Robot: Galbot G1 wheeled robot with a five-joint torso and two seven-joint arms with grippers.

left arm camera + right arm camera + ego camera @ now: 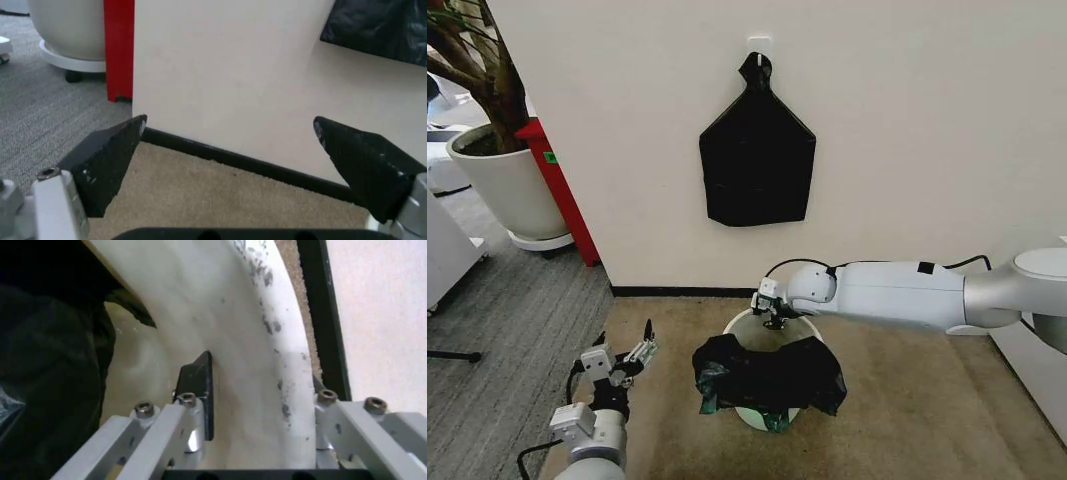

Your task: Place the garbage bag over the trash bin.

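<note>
The garbage bag [769,376] lies draped over the front of the trash bin [739,322], which stands on tan carpet [907,410] near the wall; its back rim is bare. The right gripper [775,318] straddles that back rim, fingers closing, one inside the bin and one outside. The left gripper [627,360] hovers wide open to the bin's left, holding nothing. No writing is legible.
</note>
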